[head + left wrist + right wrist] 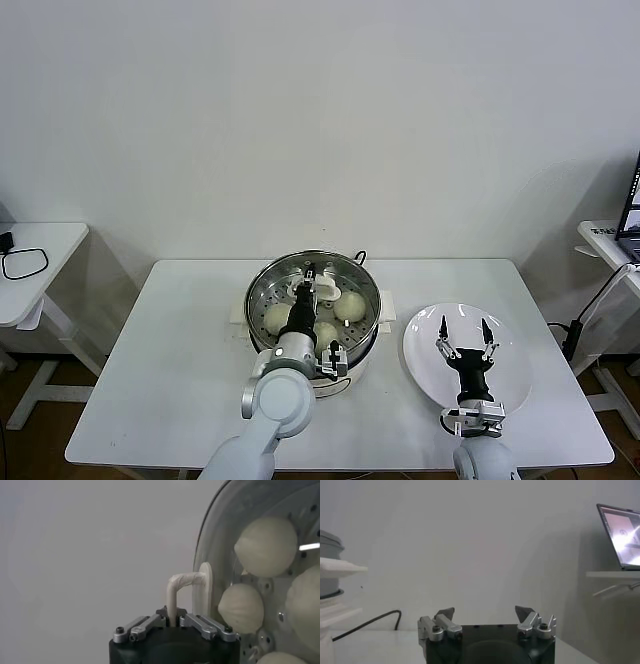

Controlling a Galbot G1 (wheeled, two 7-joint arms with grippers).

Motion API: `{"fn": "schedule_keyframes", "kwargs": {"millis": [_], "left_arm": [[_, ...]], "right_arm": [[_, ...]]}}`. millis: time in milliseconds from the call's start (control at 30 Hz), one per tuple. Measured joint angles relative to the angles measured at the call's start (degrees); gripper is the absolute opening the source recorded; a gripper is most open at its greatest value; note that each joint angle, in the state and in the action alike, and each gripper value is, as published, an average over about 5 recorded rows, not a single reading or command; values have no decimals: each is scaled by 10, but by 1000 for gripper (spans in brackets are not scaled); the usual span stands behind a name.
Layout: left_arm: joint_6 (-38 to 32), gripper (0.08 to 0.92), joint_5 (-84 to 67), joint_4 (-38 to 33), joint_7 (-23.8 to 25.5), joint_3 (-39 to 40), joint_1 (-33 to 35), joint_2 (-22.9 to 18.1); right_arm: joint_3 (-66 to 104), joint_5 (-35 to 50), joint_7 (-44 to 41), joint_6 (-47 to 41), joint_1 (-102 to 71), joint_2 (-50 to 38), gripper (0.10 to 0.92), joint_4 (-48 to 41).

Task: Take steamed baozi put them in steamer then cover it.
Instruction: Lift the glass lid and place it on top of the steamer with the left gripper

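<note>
The head camera looks down on the table (180, 360); wrist cameras sit close, sharing the steamer (262, 290) with it.

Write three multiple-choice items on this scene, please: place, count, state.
1. Where are the baozi? A. on the plate B. in the steamer C. on the table
2. How many baozi show in the left wrist view? A. two B. six C. four
3. The right gripper is: A. open B. shut on a bun C. shut on the cover
1 B: they lie on its tray. 2 C: four domes show through the cover in the left gripper. 3 A: its fingers stand apart over the plate.
</note>
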Motion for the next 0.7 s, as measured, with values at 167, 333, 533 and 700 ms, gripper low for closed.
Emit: {"fn": "schedule_keyframes", "kwargs": {"millis": [167,333,533,700], "left_arm": [[-2,193,6,4,0,0,0,-2],[-7,195,10,5,-1,-3,2,-5],[-13,303,11,2,-2,-6,7,-5],[-14,441,8,-10,-4,-7,14,0]], "right_arm": [[1,0,0,1,0,-1,823,0],[2,0,0,1,-1,-1,823,0],[2,0,0,1,-1,-1,823,0],[2,0,0,1,-1,-2,823,1]]}}
